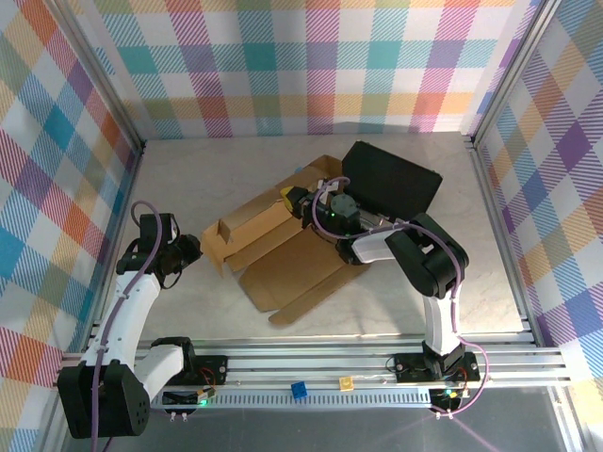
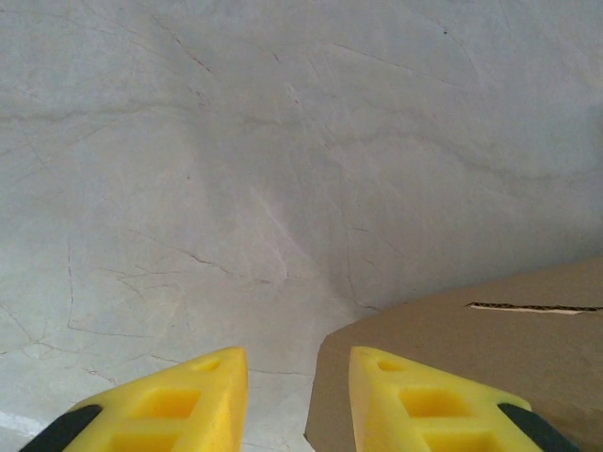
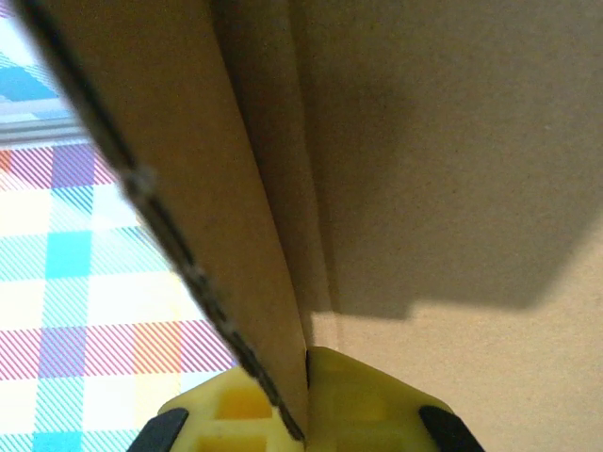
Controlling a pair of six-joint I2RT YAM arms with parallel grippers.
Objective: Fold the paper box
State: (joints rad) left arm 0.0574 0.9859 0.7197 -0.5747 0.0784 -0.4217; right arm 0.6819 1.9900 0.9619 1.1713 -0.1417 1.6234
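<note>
Paper box (image 1: pixel 292 273) lies partly folded at the middle of the table (image 1: pixel 236 169), its brown corrugated panels spread flat toward the near side. On its left side a narrow wall is raised. Its far end runs up to a black case (image 1: pixel 391 179), which sits on the table's far right.

We see the right gripper (image 1: pixel 288 201) reaching in over the far part of the sheet. In the right wrist view that gripper (image 3: pixel 300 381) is clenched on an upright cardboard flap. The flap's raw edge runs down between the two yellow fingers (image 3: pixel 236 410), and the paper box (image 3: pixel 452 141) fills the space beyond.

The left gripper (image 1: pixel 193 250) hangs just beside the box's left end. In the left wrist view the left gripper (image 2: pixel 297 363) stands partly parted, with nothing held between the fingers. A corner of the paper box (image 2: pixel 471 358) lies under its right finger (image 2: pixel 424 405), and bare marbled table (image 2: pixel 283 141) stretches beyond. We cannot tell whether that finger touches the cardboard. A thin slot is cut in the panel near the right edge of that view.
</note>
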